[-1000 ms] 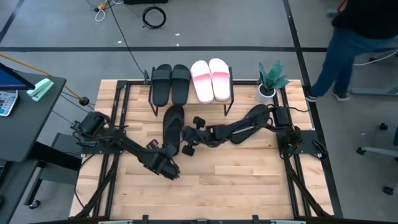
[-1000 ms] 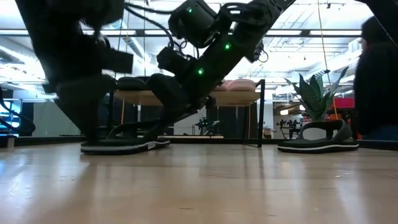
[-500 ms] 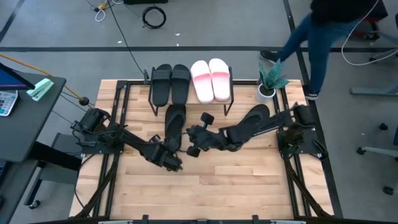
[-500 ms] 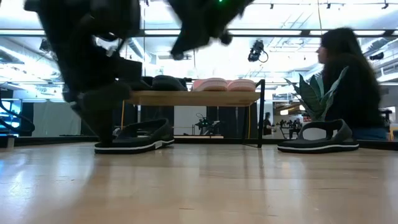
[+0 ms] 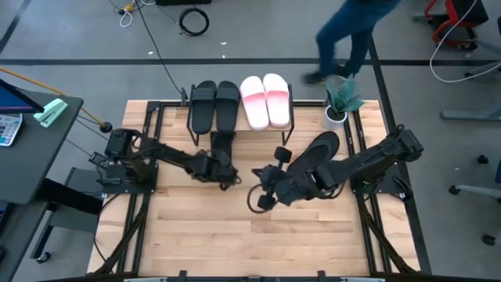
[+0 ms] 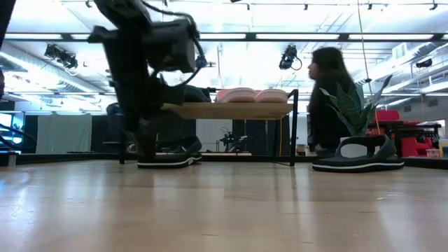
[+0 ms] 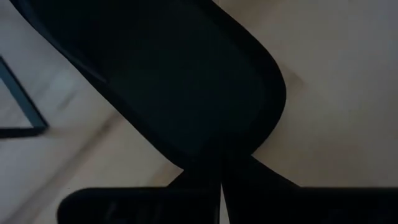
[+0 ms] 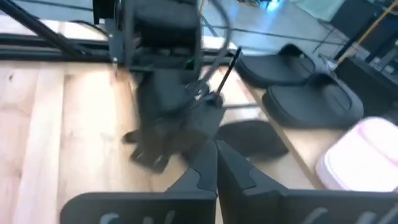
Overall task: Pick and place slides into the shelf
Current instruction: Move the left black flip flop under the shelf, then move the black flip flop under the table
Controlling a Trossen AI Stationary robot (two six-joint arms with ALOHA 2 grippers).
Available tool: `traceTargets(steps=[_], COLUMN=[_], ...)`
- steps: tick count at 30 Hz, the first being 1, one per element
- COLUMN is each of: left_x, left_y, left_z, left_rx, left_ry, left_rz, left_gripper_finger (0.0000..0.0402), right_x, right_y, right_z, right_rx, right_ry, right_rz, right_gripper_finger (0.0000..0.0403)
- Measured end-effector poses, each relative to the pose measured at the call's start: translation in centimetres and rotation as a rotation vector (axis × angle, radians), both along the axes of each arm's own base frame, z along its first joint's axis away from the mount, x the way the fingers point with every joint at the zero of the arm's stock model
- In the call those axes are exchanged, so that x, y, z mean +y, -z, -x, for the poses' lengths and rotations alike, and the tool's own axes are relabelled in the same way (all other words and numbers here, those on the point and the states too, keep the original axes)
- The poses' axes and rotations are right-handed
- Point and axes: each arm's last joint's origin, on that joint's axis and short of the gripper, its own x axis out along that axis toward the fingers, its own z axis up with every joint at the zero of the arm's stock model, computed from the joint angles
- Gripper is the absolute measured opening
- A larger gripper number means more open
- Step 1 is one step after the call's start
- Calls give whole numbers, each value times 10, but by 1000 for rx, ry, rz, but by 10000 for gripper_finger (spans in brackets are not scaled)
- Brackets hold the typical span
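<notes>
high view, shelf [image 5: 291,119]: four slides lie on top, a black pair [image 5: 214,105] beside a pink pair [image 5: 264,99].
high view, left gripper [image 5: 225,174]: sits at the heel of a fifth black slide [image 5: 222,146] that lies on the table [image 5: 258,243] with its toe at the shelf's front edge, under the black pair; whether the fingers grip it cannot be told here.
high view, right gripper [image 5: 261,200]: out over bare table, well apart from any slide; right arm passes over the sixth black slide [image 5: 319,149], which lies near a potted plant [image 5: 340,102].
high view, surroundings: a person's legs [image 5: 348,35] on the floor beyond the table.
low view, shelf [image 6: 231,110]: plank top carries the pink pair [image 6: 252,95]; the left arm hides the black pair.
low view, slides on table: one black slide [image 6: 165,155] at the shelf's foot beneath the arm; the other [image 6: 358,157] flat near the plant [image 6: 353,108], untouched.
left wrist view: a black slide [image 7: 174,87] fills the frame; fingers [image 7: 199,177] look pressed together beside it, contact unclear.
right wrist view: own fingers [image 8: 200,177] pressed together, holding nothing; left gripper [image 8: 163,134] and slide [image 8: 250,137] ahead.
progress, judged: four of six placed; fifth being handled at the shelf; sixth not yet picked.
</notes>
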Motion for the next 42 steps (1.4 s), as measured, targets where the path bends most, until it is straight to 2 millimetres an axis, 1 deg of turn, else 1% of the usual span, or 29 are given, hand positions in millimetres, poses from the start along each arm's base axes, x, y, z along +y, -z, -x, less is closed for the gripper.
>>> traceTargets(steps=[4,6,10,13,16,19,21,24,27,31,35,38,42], left_x=[16,20,26,29,29,24,20,13,1,-16,-28,-35,-41], left_y=[0,0,0,0,0,-6,-16,-39,-61,-93,-115,-125,-128], left_z=[0,0,0,0,0,3,7,12,18,26,35,38,40], left_rx=[16,26,33,35,36,35,20,-71,-161,-301,-400,-452,-467], left_ry=[-21,-12,-11,-27,-28,6,24,22,68,179,275,323,358], left_rz=[-6,-11,-13,-10,-10,-13,-18,-24,-18,-18,-19,-22,-26], left_gripper_finger=[4,3,9,14,9,4,5,16,27,29,20,12,5], right_x=[14,19,27,33,38,43,44,44,43,35,18,3,-19], right_y=[9,14,21,25,32,45,56,74,90,105,114,114,112], right_z=[13,21,38,50,61,69,75,84,93,100,106,109,109], right_rx=[71,103,129,130,147,152,148,148,156,203,314,402,474], right_ry=[18,44,153,223,279,323,349,390,433,513,595,640,735], right_rz=[-30,-58,-60,-91,-127,-152,-170,-189,-222,-276,-240,-169,-105], right_gripper_finger=[0,0,0,0,0,1,2,4,8,25,53,74,102])
